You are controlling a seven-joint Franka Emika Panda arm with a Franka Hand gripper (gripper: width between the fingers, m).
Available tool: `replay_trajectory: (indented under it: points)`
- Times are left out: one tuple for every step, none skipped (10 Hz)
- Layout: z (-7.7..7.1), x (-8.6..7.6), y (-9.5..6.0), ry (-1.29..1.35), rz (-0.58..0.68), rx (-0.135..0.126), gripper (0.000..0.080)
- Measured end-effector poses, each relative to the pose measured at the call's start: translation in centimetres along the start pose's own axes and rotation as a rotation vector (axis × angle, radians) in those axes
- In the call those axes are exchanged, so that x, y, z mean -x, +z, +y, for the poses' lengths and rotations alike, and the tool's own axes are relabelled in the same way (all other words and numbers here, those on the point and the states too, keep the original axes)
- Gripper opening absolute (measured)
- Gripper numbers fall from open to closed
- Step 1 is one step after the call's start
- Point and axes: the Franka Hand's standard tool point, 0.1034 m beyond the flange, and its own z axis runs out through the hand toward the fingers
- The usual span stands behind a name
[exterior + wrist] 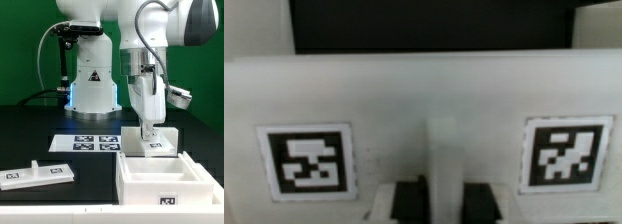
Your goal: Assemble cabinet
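The cabinet body [190, 170], an open white box with a tag on its front, stands at the exterior view's right. My gripper [152, 132] points straight down at the box's far side, holding a white tagged piece [158, 146] flat there. In the wrist view this white piece [420, 100] fills the frame, with one black-and-white tag on each side and a thin raised rib down its middle. My gripper [438, 200] has its two dark fingers [399, 200] pressed against that rib, shut on it. One flat white cabinet panel lies at the exterior view's left.
The marker board [87, 143] lies flat on the black table behind the box, in front of the white robot base [92, 85]. Cables hang behind the base. A green wall closes the back.
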Motion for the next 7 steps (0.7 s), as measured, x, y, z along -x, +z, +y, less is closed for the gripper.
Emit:
replay_trajectory:
  points:
    - [-0.06, 0.18, 0.08, -0.004, 0.0, 0.0, 0.0064]
    - [0.0, 0.44, 0.16, -0.007, 0.0, 0.002, 0.0064]
    - [-0.11, 0.61, 0.12, -0.009, -0.002, 0.002, 0.0064]
    - [-0.39, 0.62, 0.0, -0.008, -0.003, -0.003, 0.0064]
    - [-0.55, 0.7, -0.06, -0.008, -0.004, -0.005, 0.0064]
    - [-0.85, 0.88, -0.15, -0.009, -0.008, -0.007, 0.0064]
    - [-0.86, 1.07, -0.11, -0.008, -0.017, 0.007, 0.0064]
